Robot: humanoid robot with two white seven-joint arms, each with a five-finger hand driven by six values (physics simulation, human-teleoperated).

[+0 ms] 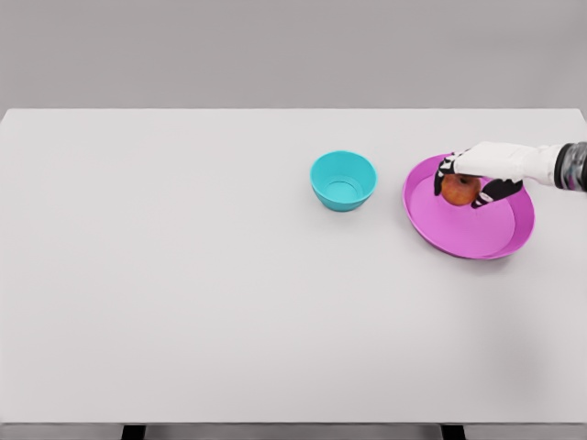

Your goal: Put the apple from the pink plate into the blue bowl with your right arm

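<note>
Apple: the small round red-orange apple [459, 189] sits over the upper left part of the shallow round pink plate [477, 240], whether resting or just lifted cannot be told.
Right hand: the white five-finger right hand [477, 177] reaches in from the right edge, its dark-tipped fingers [446, 170] curled around the apple from above and behind.
Key relation: the round turquoise-blue bowl [343, 180] stands well apart to the hand's left, on the white table [183, 275], at about the same depth.
Next move, as judged: lift, carry straight left, release over the bowl.
Left arm: not visible.

Red-orange apple [459, 189], pink plate [477, 240], turquoise bowl [343, 181], white-and-black robot hand [475, 176], pale grey table [183, 293]
</note>
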